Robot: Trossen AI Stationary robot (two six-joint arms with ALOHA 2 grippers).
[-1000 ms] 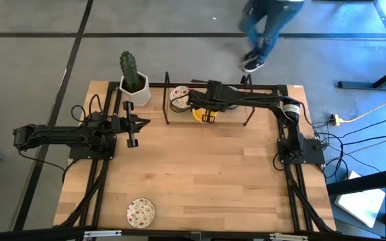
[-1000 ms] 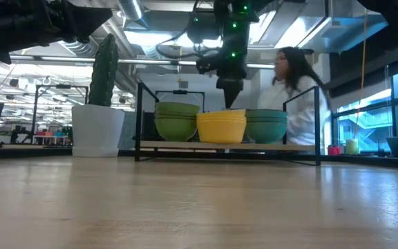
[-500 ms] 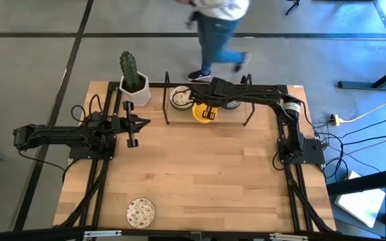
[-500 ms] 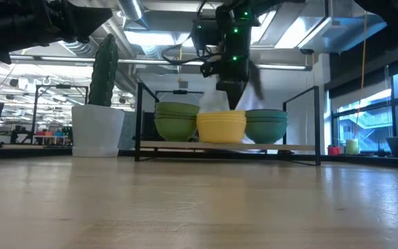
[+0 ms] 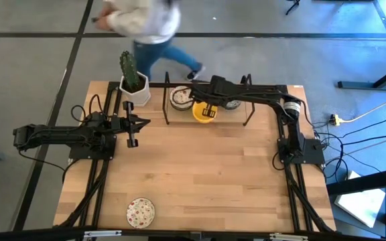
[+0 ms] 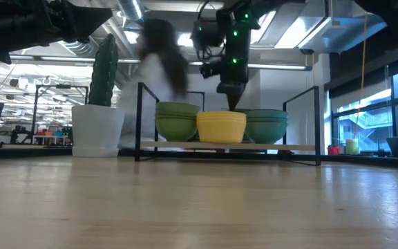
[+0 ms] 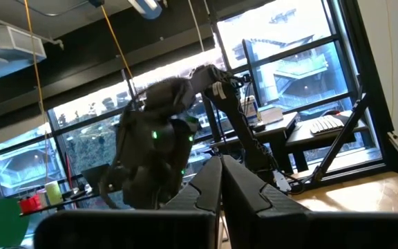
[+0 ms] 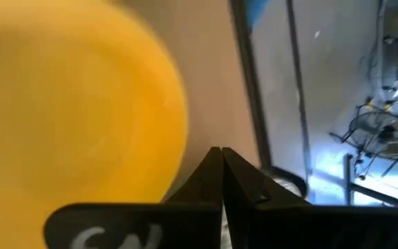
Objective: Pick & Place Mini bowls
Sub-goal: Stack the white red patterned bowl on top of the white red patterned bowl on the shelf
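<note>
**Right arm drops its closed fingers onto the yellow stack**

Biggest change first: the person walking behind the table has gone from about 1 o'clock past the far edge over to about 11 o'clock, just behind the cactus pot. In the low view that blurred figure now sits behind the rack's left end instead of its right.

The right arm is stretched long across the far edge toward the black wire rack, about the same reach as a second ago. The right gripper now has its tip right at the rim of the yellow bowl stack; earlier it was about as low. Its fingers are pressed together with nothing between them, pointing down beside the yellow bowl.

The left arm hasn't budged: it lies flat at the table's 9 o'clock side, with the left gripper pinched closed and empty, aimed toward the middle.

Bowls: three stacks sit side by side on the rack at 12 o'clock, the green-sided stack to the left, yellow in the middle, teal-sided stack to the right. One red-speckled bowl sits alone near the front edge at about 7 o'clock, same place as before.
</note>
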